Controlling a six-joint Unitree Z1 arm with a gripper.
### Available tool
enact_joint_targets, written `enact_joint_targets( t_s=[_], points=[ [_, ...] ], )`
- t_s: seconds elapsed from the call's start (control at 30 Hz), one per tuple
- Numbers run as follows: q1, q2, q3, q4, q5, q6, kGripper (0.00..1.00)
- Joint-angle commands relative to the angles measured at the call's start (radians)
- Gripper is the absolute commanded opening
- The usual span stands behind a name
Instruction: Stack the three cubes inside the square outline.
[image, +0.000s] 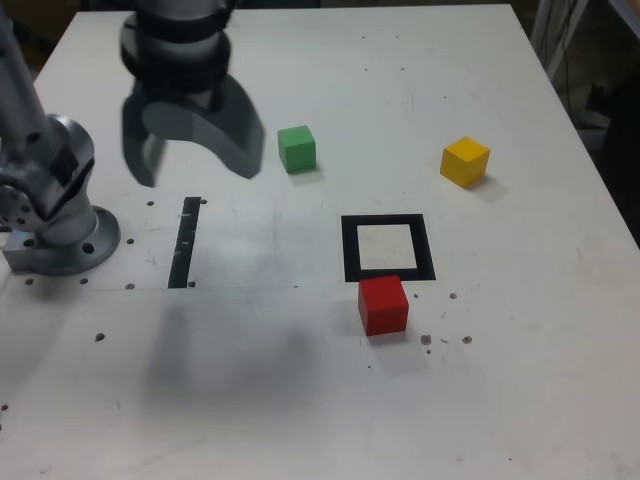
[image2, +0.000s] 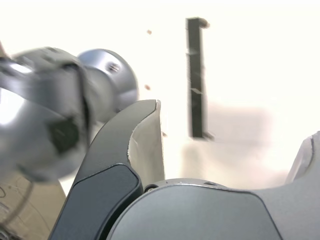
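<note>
Table scene: one gripper, three cubes, one square outline.

The gripper (image: 195, 165) is held above the white table (image: 520, 330), jaws spread wide and empty, over the narrow black strip (image: 184, 243). The red cube (image: 383, 304) is set touching the near edge of the square outline (image: 388, 249). The green cube (image: 296, 148) and yellow cube (image: 465, 161) are placed beyond the outline, well apart. The arm base (image: 55, 200) is seen at the exterior view's left.

Lab: drilled white table (image: 480, 400)
</note>
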Motion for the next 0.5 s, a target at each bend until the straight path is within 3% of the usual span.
enact_joint_targets(
  t_s=[0.0, 0.27, 0.47],
  points=[
    [-0.031, 0.045, -0.083, 0.003, -0.013, -0.024, 0.96],
    [-0.129, 0.206, -0.293, 0.009, -0.026, -0.134, 0.96],
    [-0.148, 0.325, -0.41, 0.028, -0.046, -0.15, 0.96]
  ],
)
